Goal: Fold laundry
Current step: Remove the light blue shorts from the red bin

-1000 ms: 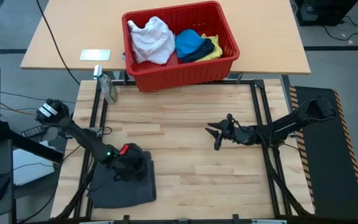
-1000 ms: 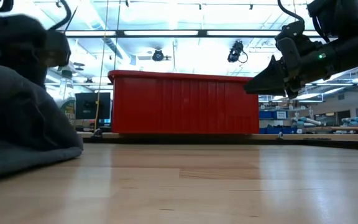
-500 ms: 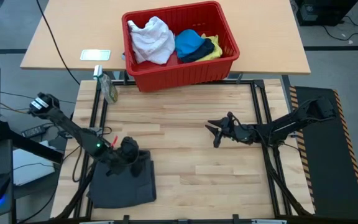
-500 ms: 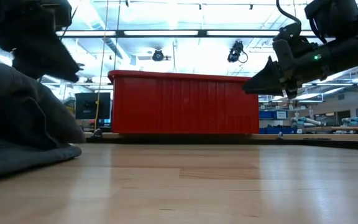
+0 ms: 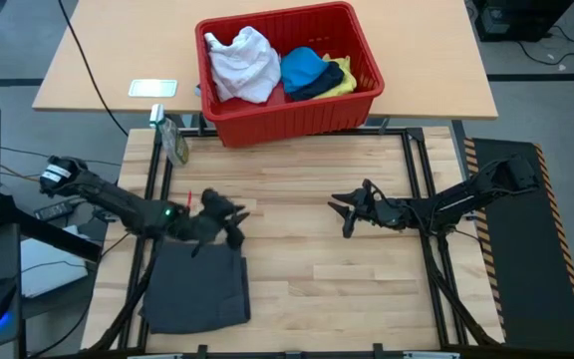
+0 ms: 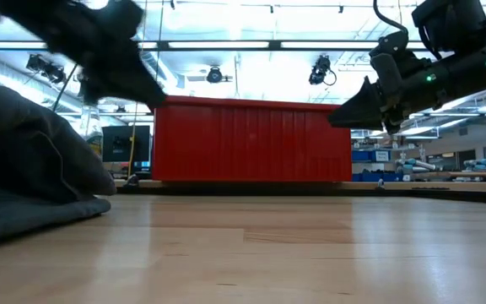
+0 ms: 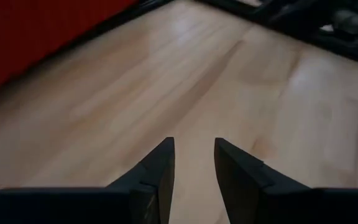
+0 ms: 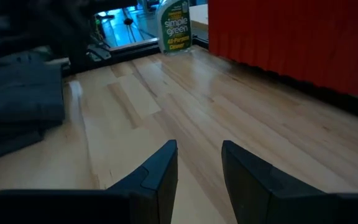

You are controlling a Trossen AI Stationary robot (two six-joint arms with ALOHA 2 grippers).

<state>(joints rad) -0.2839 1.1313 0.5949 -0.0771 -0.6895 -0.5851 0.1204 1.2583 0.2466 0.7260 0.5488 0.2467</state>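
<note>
Currently the folded dark grey garment [image 5: 195,291] is lying at the table's near-left corner, just below the left gripper [image 5: 235,221], which is hovering empty, fingers slightly apart. Right gripper [image 5: 344,215] likewise, mid-table.

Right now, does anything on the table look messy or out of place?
Nothing stands out. The grey garment lies folded at the table's near left corner, the rest of the laundry is heaped in the red basket, and both claws are empty.
</note>
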